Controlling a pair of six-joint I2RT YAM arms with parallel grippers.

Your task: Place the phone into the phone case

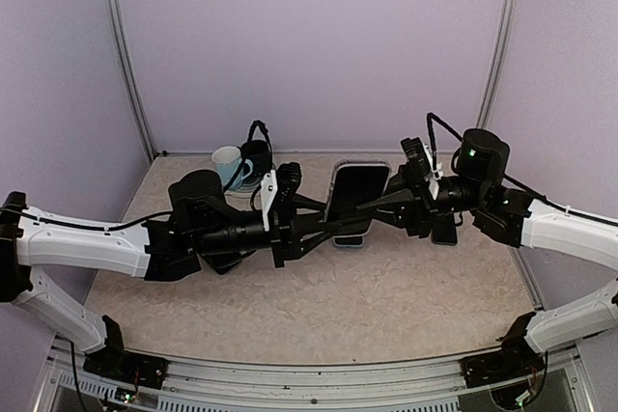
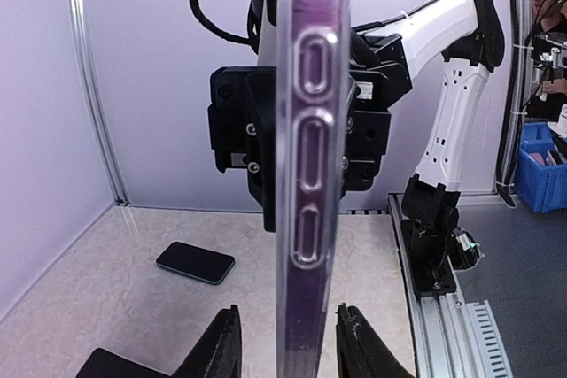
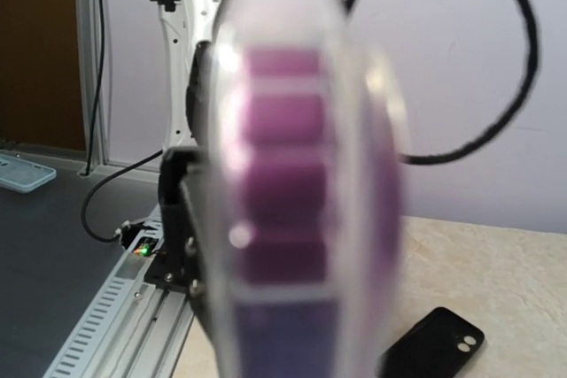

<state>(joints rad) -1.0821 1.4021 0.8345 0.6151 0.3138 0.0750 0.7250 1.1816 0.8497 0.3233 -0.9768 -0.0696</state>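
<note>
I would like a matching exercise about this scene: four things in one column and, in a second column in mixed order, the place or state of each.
Things:
1. clear phone case
2. black phone
3. white mug
4. right gripper

Places or states:
A. at the back of the table, beside a dark mug
B. shut on the case's edge
C. held in the air, above the table
D. lying flat on the table

Pairs: 1-C, 2-D, 3-A, 4-B.

White mug (image 1: 228, 163) beside black mug (image 1: 257, 154) at the back of the table (image 1: 290, 306)
</note>
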